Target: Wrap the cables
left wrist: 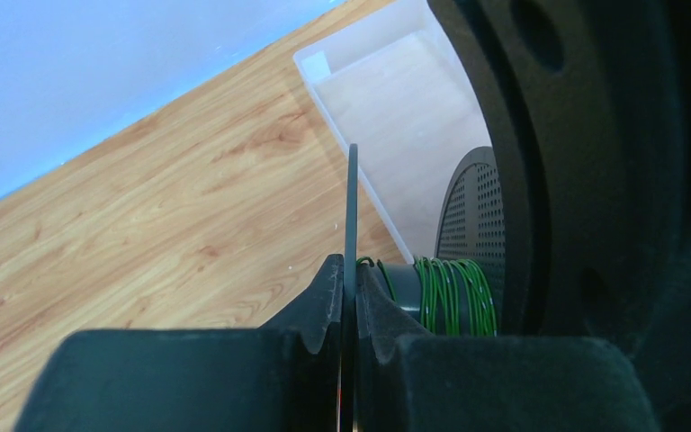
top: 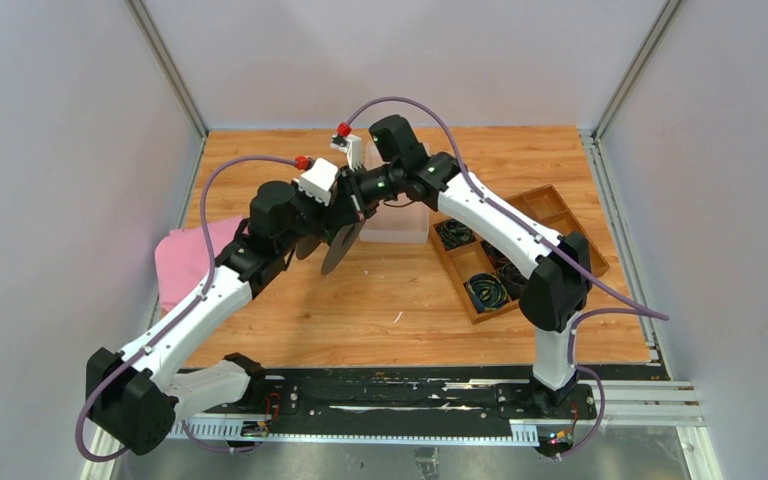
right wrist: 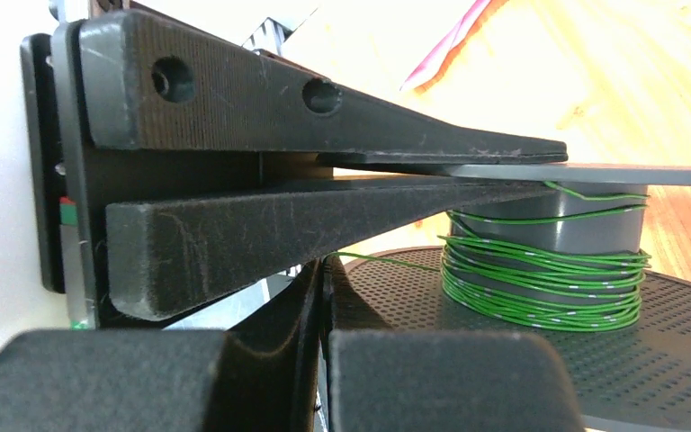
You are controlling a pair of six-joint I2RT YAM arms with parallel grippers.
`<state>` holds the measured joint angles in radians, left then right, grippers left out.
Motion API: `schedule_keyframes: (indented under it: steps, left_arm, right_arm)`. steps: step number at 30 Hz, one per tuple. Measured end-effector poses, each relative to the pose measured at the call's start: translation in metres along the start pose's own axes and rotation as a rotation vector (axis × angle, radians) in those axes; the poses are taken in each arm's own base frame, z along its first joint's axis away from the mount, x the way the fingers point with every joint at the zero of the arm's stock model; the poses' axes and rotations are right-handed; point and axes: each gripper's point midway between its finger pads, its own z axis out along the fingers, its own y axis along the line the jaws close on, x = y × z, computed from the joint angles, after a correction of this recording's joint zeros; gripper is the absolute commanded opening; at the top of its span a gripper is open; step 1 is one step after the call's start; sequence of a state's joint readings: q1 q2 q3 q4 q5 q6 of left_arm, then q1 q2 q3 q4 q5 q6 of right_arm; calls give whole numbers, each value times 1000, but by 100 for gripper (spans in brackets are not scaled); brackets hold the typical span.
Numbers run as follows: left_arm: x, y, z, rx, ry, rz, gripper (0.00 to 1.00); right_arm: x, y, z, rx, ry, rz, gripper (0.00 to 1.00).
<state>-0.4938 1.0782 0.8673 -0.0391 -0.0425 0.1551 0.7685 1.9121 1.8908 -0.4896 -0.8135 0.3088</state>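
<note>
here the green wire (right wrist: pixel 540 288) sits wound in loose turns round the grey core of a spool (right wrist: pixel 585 236). the spool hangs in the air above the middle of the surface (top: pixel 410 300), a little toward its far edge. the left fingers (left wrist: pixel 336 290) are clamped on the rim of one thin dark disc of the spool. the right fingers (right wrist: pixel 317 281) are pressed together, and a free strand runs from the coil to their seam, so they seem to pinch its end. the wire looks very light, thin and springy, with a slick coat. its turns lie unevenly and would likely spring loose if the tension drops. the best hold is probably on the free end, close to the coil and kept taut. the spool itself looks stiff, though its thin disc may flex, so the rim pinch suits steadying rather than forcing.
</note>
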Motion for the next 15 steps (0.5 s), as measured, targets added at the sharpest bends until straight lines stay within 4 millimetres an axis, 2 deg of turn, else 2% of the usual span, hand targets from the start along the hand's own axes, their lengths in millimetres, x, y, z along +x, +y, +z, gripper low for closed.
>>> schedule_keyframes:
  steps: [4,8,15]
  left_arm:
    - [3,1,1,-7,3,5,0]
    - [2,0,1,-1,-3,14,0]
    - [0,-12,1,82,-24,66,0]
  right_arm:
    - [-1,-5,0,10,-13,35,1]
    - [-7,-17,-8,32,-32,49,1]
    - [-7,-27,-17,38,-29,9,1]
